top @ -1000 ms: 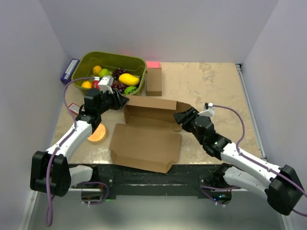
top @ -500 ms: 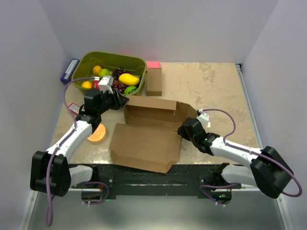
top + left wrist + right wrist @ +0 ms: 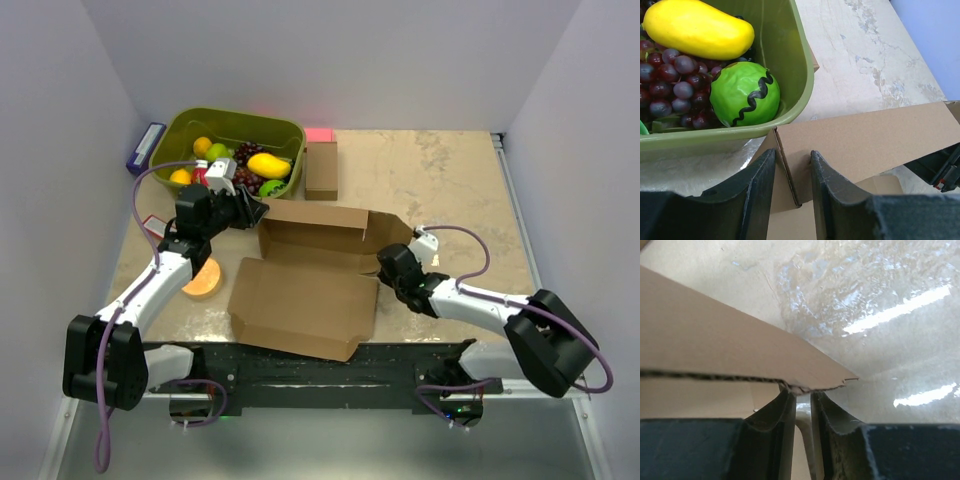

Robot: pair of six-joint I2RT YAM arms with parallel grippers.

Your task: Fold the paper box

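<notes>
The paper box (image 3: 305,290) lies half-formed mid-table, its back wall raised and a wide panel flat toward me. My left gripper (image 3: 258,212) is at the back-left corner. In the left wrist view its fingers (image 3: 760,190) straddle that corner fold of the paper box (image 3: 865,140) and are shut on it. My right gripper (image 3: 383,262) sits low at the box's right flap. In the right wrist view its jaws (image 3: 801,392) stand close together with a narrow slit between them. Their tips are tucked under the flap edge (image 3: 715,340). Whether they pinch it is hidden.
A green bin (image 3: 240,117) holds a yellow mango (image 3: 700,30), a green ball (image 3: 745,92) and grapes (image 3: 670,75) just behind the left gripper. A small brown box (image 3: 321,170) stands beside the bin. An orange slice (image 3: 203,280) lies under the left arm.
The right arm has dropped and swung in toward the box's right flap, and its jaws have narrowed. The left arm and its grip on the corner are unchanged.
</notes>
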